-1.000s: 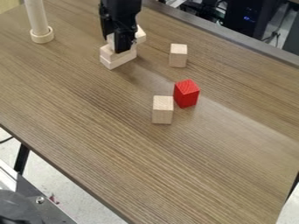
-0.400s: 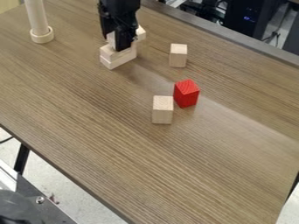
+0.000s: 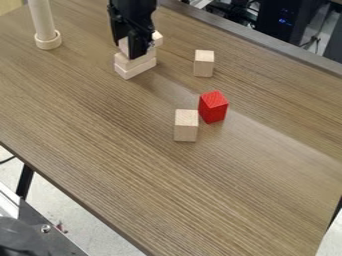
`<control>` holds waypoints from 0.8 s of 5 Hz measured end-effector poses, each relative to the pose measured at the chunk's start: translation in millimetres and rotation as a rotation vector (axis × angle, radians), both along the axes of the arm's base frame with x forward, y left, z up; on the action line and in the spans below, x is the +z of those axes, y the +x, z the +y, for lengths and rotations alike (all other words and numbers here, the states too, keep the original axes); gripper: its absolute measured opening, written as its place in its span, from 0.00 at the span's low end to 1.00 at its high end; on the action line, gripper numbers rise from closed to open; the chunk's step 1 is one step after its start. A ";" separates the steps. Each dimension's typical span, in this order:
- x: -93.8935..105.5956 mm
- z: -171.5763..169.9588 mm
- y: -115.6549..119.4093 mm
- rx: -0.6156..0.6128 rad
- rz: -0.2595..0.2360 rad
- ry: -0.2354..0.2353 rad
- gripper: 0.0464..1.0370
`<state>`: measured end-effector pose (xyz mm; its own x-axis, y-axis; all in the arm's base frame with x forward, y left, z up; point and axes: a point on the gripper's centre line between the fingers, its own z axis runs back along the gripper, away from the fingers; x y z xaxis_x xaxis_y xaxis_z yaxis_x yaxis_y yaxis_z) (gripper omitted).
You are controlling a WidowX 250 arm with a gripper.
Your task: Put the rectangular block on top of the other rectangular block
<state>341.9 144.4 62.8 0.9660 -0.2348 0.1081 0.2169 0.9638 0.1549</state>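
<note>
The black gripper (image 3: 135,54) hangs near the top edge, left of centre, in front of a pale rectangular block (image 3: 157,38). That block's ends stick out on both sides of the gripper, which is shut on it; its middle is hidden. Directly below are pale rectangular pieces (image 3: 137,69) on the table, which look like two flat layers, one on the other. The held block is right over them, lying roughly along the same diagonal. Whether it touches the upper layer, I cannot tell.
A pale block (image 3: 204,63) stands right of the gripper. Nearer the middle are a red block (image 3: 213,107) and another pale block (image 3: 186,125), close together. A pale upright post with a round base (image 3: 48,40) is at the upper left of the wooden table (image 3: 167,195).
The gripper has shifted slightly left, and the held block has shifted left with it. The layers below and the other blocks have stayed put.
</note>
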 end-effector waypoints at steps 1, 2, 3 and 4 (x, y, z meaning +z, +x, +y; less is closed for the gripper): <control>-0.6 1.2 -0.6 0.002 0.002 0.001 0.52; -0.1 0.5 -0.8 0.005 0.002 -0.004 0.60; -1.2 -2.0 -3.0 0.009 0.018 -0.018 0.87; -0.6 -1.6 -3.0 0.013 0.018 -0.012 0.97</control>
<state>338.9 142.8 62.2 0.9707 -0.2212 0.0938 0.2072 0.9683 0.1396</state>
